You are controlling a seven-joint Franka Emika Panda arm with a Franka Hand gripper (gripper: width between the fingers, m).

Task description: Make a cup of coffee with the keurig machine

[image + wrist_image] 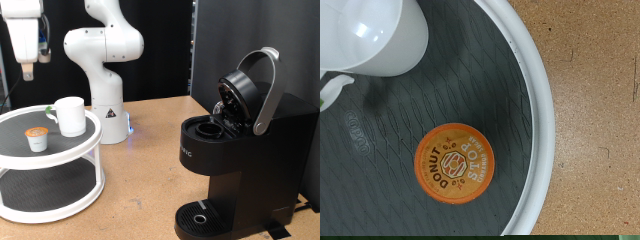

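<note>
White ceramic caught your eye first: the plain cylindrical mug (70,115) stood on the upper shelf of the round two-tier white rack (60,160) with its dark ribbed mat, at about nine o'clock in the exterior view. Just beside it, toward seven o'clock from the mug, sat the small white pod with the orange foil top (37,139); the two were near but apart.

Your gripper (28,68) hung high at about ten o'clock in the exterior view, well above the rack. Judging by the wrist camera, which looked straight down on the pod (453,163), the pod lay almost directly beneath the hand, and it was the nearest thing to the fingers. The fingers themselves did not show in the wrist view and were too small in the exterior view, so you could not tell how far apart they stood; nothing was visibly held.

Across the wooden table (150,190), at about four o'clock, stood the boxy matte-black coffee maker (240,170), its silver-trimmed lid (250,88) already raised and the pod chamber exposed.

Only the exterior view showed the machine and the white arm base (100,70). Only the wrist view showed the print on the foil.
</note>
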